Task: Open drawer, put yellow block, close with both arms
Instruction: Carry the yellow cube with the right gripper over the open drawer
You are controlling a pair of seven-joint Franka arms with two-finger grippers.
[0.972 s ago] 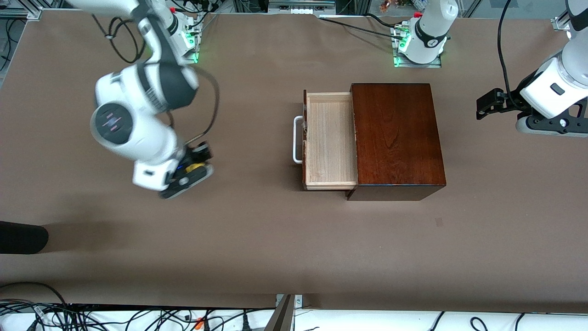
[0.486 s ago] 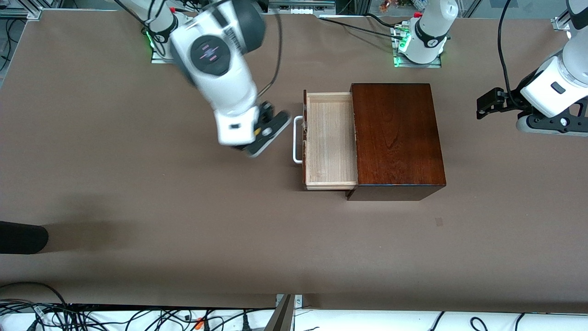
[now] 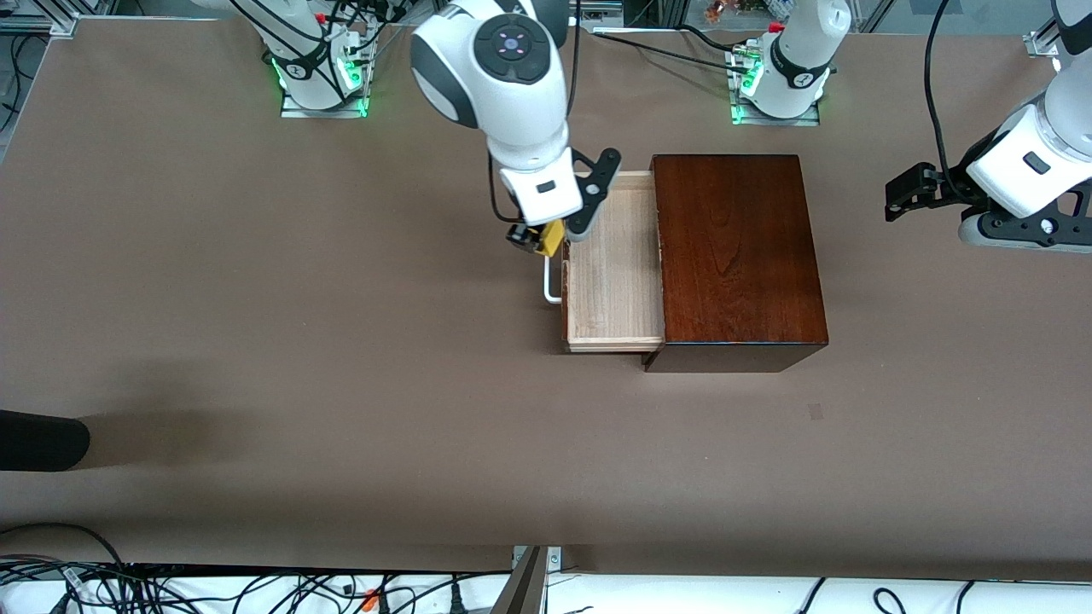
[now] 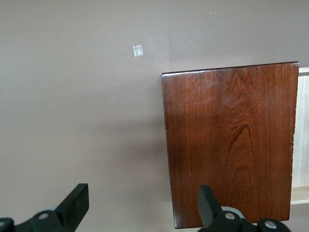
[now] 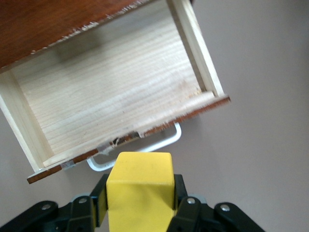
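Observation:
The drawer stands pulled out of the dark mahogany box, its pale tray empty and its white handle toward the right arm's end. My right gripper is shut on the yellow block and holds it in the air over the drawer's front edge and handle. In the right wrist view the yellow block sits between the fingers, with the open drawer and its handle below. My left gripper is open and waits over the table past the box's closed end; the box shows in its wrist view.
A dark object lies at the table's edge toward the right arm's end. A small pale mark is on the table nearer the camera than the box. Cables run along the front edge.
My right arm has swung from the table toward the right arm's end across to the drawer, carrying the yellow block. The left arm has not moved.

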